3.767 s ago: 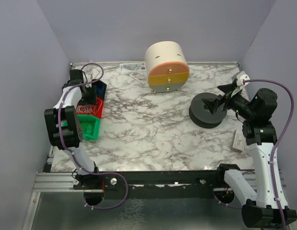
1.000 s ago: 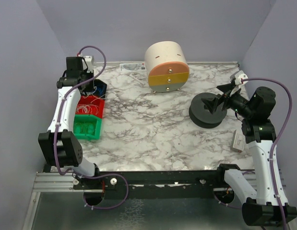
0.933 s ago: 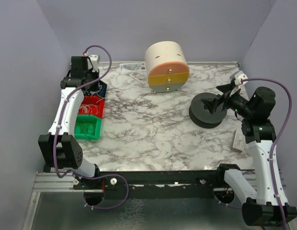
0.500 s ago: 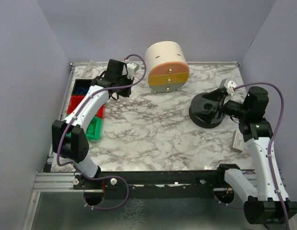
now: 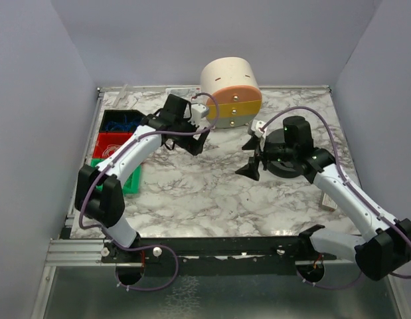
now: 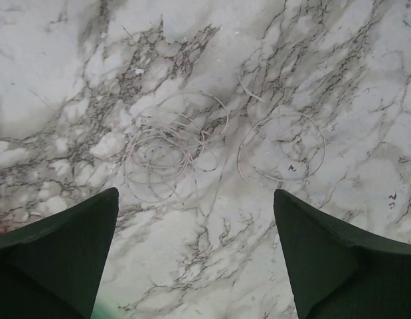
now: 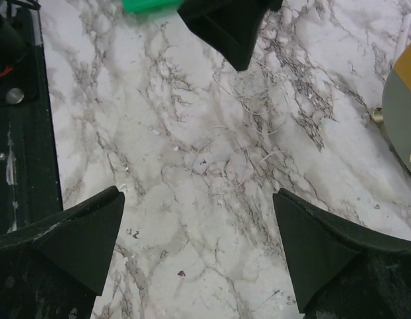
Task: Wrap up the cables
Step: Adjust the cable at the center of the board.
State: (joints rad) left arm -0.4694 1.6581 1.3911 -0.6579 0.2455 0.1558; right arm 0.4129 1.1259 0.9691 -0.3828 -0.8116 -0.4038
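Observation:
The cables are thin pale wire loops lying on the marble table. In the left wrist view a tangle of loops (image 6: 166, 147) lies beside one single loop (image 6: 281, 149). The right wrist view shows them too (image 7: 253, 106). My left gripper (image 5: 197, 139) hangs open and empty above them. My right gripper (image 5: 251, 158) is open and empty over the table's middle, right of the cables. The dark grey spool (image 5: 290, 163) lies behind the right arm, partly hidden by it.
A cream drum-shaped drawer unit (image 5: 230, 92) stands at the back centre. Blue (image 5: 119, 121), red (image 5: 109, 143) and green (image 5: 133, 181) bins line the left edge. A small pale box (image 5: 327, 199) lies near the right edge.
My left arm has swung from the bins at the left to the table's middle. My right arm has left the spool and swung left toward the centre.

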